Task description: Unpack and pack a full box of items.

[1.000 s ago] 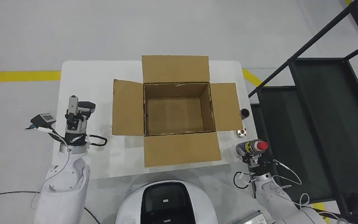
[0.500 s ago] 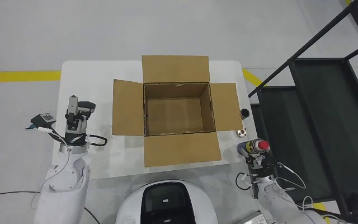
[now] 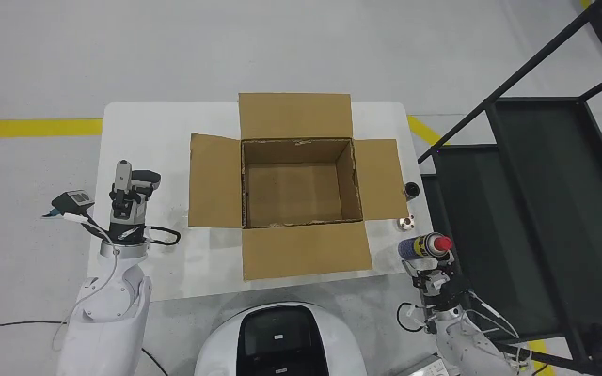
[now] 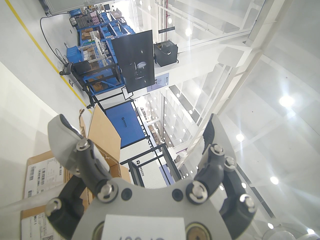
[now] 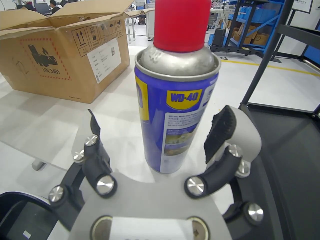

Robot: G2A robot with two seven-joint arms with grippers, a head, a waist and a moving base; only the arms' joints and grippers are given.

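The white desk (image 3: 160, 132) stretches ahead of both claws. The open cardboard box (image 3: 299, 183) sits in its middle, between the two claws, with all four flaps folded out flat and its bare bottom showing. From the right claw (image 5: 158, 113) the box (image 5: 62, 58) stands ahead and off to its left, well apart, with a printed side and a white label facing it. From the left claw (image 4: 136, 126) the box (image 4: 42, 173) lies to its right, with one flap rising beside the fingers.

A dark metal rack (image 3: 527, 188) stands off the desk on the outer, right side of the right claw (image 3: 428, 273).

The left claw (image 3: 134, 179) is at the left end of the desk, pointing ahead and somewhat upward. Its fingers (image 4: 62, 136) are spread wide with nothing between them.

The spray can (image 5: 175, 96), blue with a red cap, stands upright on the desk's near right corner, directly between the right claw's fingers (image 5: 220, 131). That claw gapes wide, with a clear gap on each side of the can, so it has hold of nothing. In the top view the can (image 3: 425, 246) is just ahead of the claw.

The left arm's own wrist camera sits just outside the left claw, off the desk edge.

Beyond the can from the right claw, near the box's right flap, lie a small silver piece (image 3: 405, 223) and, farther on, a small black round piece (image 3: 411, 190).
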